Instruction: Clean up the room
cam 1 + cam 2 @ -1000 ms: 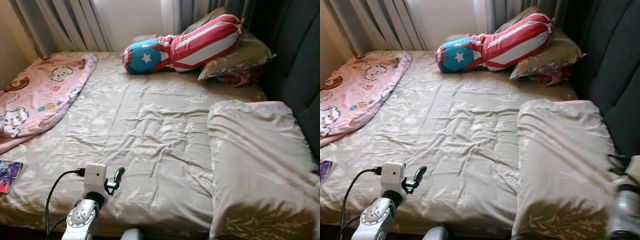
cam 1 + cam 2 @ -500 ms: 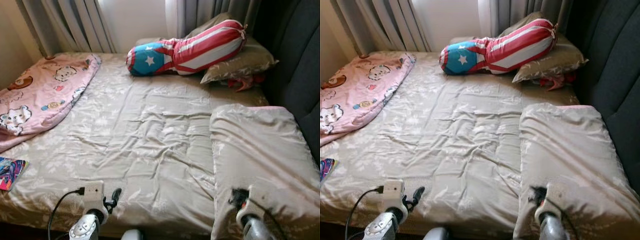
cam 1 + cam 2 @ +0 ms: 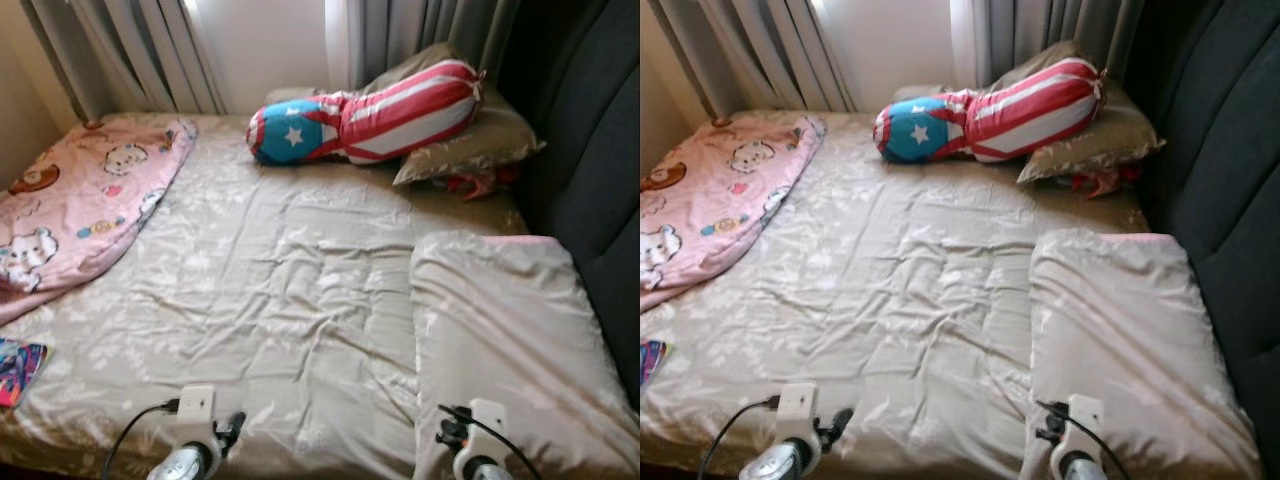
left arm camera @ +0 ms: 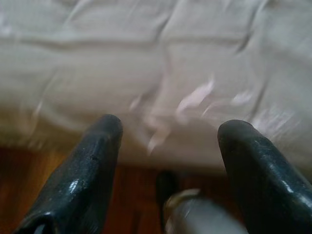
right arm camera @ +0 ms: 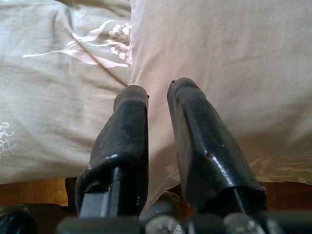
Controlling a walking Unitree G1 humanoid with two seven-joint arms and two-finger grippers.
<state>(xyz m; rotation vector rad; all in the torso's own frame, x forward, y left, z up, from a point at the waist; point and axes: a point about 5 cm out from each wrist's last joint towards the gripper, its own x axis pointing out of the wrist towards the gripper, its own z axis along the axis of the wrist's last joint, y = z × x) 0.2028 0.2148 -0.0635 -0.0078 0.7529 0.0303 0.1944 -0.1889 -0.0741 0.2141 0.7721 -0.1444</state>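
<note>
Just ahead of the right gripper [image 5: 158, 92], touching or nearly so: the beige pillow [image 3: 505, 340] on the bed's right side, long axis running away alongside the headboard [image 3: 590, 170]. Right arm is clearly nearer; its fingers [image 5: 127, 122] sit close together with a thin gap, nothing pinched, tips at the pillow's near corner where it meets the beige sheet [image 3: 290, 290]. Left gripper [image 4: 168, 124] is spread wide and empty, hanging over the bed's near edge, pillow well off to its right. Further out: stars-and-stripes bolster [image 3: 370, 108] and a second pillow [image 3: 470, 145] at the far end, pink cartoon blanket [image 3: 80, 200] far left, colourful book or packet [image 3: 18, 358] at the left edge. Nothing stands between right gripper and pillow.
</note>
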